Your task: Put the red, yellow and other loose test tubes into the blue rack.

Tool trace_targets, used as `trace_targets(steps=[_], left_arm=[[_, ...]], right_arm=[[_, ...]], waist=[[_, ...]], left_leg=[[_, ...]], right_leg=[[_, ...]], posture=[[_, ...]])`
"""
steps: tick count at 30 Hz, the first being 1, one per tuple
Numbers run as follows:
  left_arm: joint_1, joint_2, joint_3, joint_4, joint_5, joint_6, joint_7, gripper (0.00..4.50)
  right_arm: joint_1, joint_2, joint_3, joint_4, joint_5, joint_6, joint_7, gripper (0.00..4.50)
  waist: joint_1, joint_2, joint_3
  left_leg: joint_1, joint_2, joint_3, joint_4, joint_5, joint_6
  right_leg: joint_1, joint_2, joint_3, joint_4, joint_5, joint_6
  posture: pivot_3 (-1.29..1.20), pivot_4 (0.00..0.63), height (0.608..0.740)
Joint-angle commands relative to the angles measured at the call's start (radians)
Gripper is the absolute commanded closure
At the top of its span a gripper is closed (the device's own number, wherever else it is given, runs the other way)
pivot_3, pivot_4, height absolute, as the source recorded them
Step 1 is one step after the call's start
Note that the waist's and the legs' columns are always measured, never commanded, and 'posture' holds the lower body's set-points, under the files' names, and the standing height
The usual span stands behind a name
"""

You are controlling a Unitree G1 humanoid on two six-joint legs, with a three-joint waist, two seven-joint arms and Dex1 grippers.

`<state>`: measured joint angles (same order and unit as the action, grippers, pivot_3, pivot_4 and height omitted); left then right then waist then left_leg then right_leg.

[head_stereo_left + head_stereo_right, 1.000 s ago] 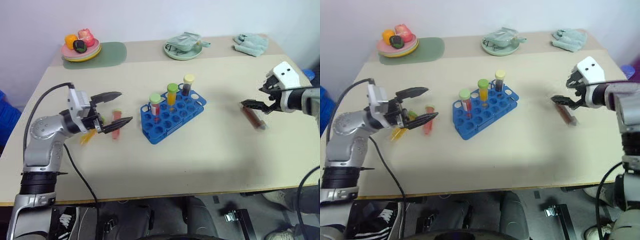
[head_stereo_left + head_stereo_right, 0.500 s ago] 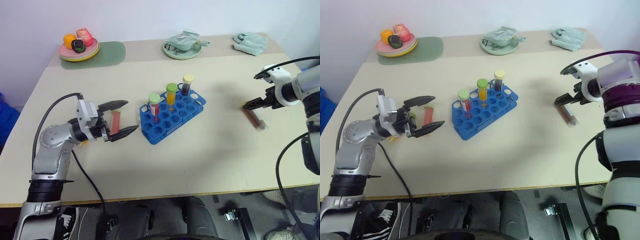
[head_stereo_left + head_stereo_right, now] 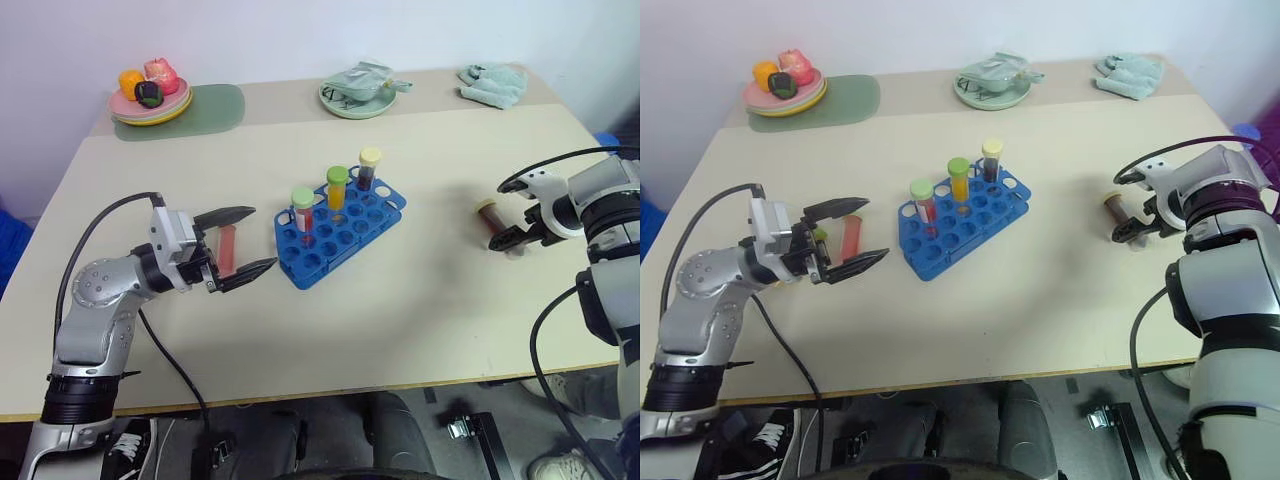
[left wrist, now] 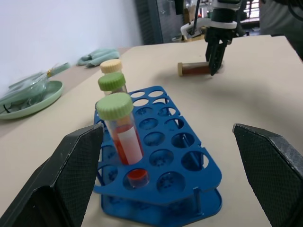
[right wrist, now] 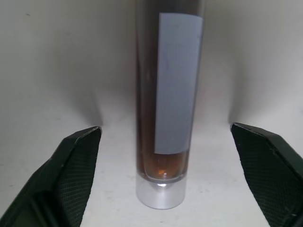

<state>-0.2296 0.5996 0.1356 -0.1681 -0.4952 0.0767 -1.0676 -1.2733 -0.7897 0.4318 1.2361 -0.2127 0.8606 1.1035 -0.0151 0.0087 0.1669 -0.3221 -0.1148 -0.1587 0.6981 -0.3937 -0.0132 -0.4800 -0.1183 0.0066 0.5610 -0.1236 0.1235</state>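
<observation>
From the head views, the left gripper (image 3: 240,241) holds its jaws wide apart, a red tube (image 3: 228,250) lying between them, the blue rack (image 3: 340,232) just beyond. In the right wrist view, the right gripper (image 5: 163,137) has its jaws apart, straddling a brown tube (image 5: 168,94) lying on the table (image 5: 57,61)

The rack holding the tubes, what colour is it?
Bright blue rack, clearest in the left wrist view.

Wide bare beige desk (image 3: 420,300) lies between the bright blue plastic rack (image 3: 340,232) and the dark brown tube (image 3: 497,224) lying flat, so that lane is free. Three capped tubes (image 3: 336,187) stand tall along the rack's far row, blocking low passes there; its nearer holes are clear from above.
</observation>
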Motion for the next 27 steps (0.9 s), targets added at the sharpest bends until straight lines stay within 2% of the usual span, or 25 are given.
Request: trace_targets(steps=[1,4,9,12,15,18,20,22,24,27], left_arm=[[0.001,0.019,0.029,-0.036,-0.029,0.01,0.008,0.0],[-0.006,0.023,0.028,-0.035,-0.031,0.015,0.011,0.0],[-0.025,0.024,0.023,-0.03,-0.03,0.022,0.017,0.0],[-0.039,0.025,0.022,-0.025,-0.027,0.023,0.017,0.0],[-0.046,0.025,0.023,-0.024,-0.029,0.027,0.018,0.0],[-0.049,0.027,0.032,-0.018,-0.035,0.029,0.02,0.0],[-0.049,0.032,0.039,-0.008,-0.037,0.026,0.016,0.0],[-0.056,0.038,0.043,0.007,-0.036,0.021,0.012,0.0],[-0.071,0.041,0.045,0.026,-0.039,0.024,0.009,0.0],[-0.102,0.046,0.038,0.072,-0.024,0.003,-0.014,0.0]], right_arm=[[-0.019,0.003,-0.039,0.012,-0.011,-0.02,-0.027,2.23],[-0.02,0.01,-0.059,0.012,-0.012,-0.017,-0.036,3.65],[-0.018,0.006,-0.063,-0.019,-0.028,-0.023,-0.013,3.7],[-0.025,-0.016,-0.102,-0.088,0.015,0.017,0.061,3.7],[0.048,-0.053,-0.243,-0.28,0.11,0.008,0.022,3.7],[0.22,-0.028,-0.564,-0.628,0.288,0.063,-0.099,3.7],[0.375,0.068,-0.768,-0.922,0.376,0.008,-0.22,3.7],[0.512,0.19,-0.845,-1.167,0.448,-0.034,-0.293,3.7],[0.627,0.308,-0.825,-1.35,0.453,-0.122,-0.384,3.7],[0.725,0.466,-0.761,-1.438,0.433,-0.291,-0.494,3.7]], waist=[[0.001,0.0,0.0],[0.001,0.0,0.0],[0.0,0.0,0.0],[0.0,0.0,0.0],[0.002,0.001,0.0],[0.007,0.0,0.0],[0.007,0.0,0.0],[0.006,0.001,0.0],[0.003,0.001,0.0],[0.0,0.001,0.0]], left_leg=[[0.0,0.0,0.0,0.0,0.0,0.0],[0.0,0.0,0.0,0.0,0.0,0.0],[0.0,0.0,0.0,0.0,0.0,0.0],[0.0,0.0,0.0,0.0,0.0,0.0],[0.0,0.0,0.0,0.0,0.0,0.0],[0.0,0.0,-0.002,0.0,0.0,0.0],[-0.001,0.0,-0.002,0.0,0.0,0.0],[0.0,0.0,-0.002,0.0,0.0,0.0],[0.001,0.0,-0.002,0.0,0.0,0.0],[0.002,0.0,0.0,0.001,0.0,0.0]], right_leg=[[0.0,0.0,0.0,0.0,0.0,0.0],[0.0,0.0,0.0,0.0,0.0,0.0],[0.0,0.0,0.0,0.0,0.0,0.0],[0.0,0.0,0.0,0.0,0.0,0.0],[0.0,0.0,0.0,0.0,0.0,0.0],[0.0,0.0,0.0,-0.001,0.0,0.0],[0.0,0.0,-0.001,0.0,0.0,0.0],[0.0,0.0,-0.001,0.0,0.0,0.0],[0.001,0.001,-0.001,0.001,0.0,0.0],[0.001,0.0,0.0,0.002,0.001,0.0]], posture=[[0.0,0.15,0.74],[0.0,0.15,0.74],[0.0,0.15,0.74],[0.0,0.15,0.74],[0.0,0.15,0.74],[0.0,0.15,0.74],[0.0,0.15,0.74],[0.0,0.15,0.74],[0.0,0.15,0.74],[0.0,0.15,0.74]])
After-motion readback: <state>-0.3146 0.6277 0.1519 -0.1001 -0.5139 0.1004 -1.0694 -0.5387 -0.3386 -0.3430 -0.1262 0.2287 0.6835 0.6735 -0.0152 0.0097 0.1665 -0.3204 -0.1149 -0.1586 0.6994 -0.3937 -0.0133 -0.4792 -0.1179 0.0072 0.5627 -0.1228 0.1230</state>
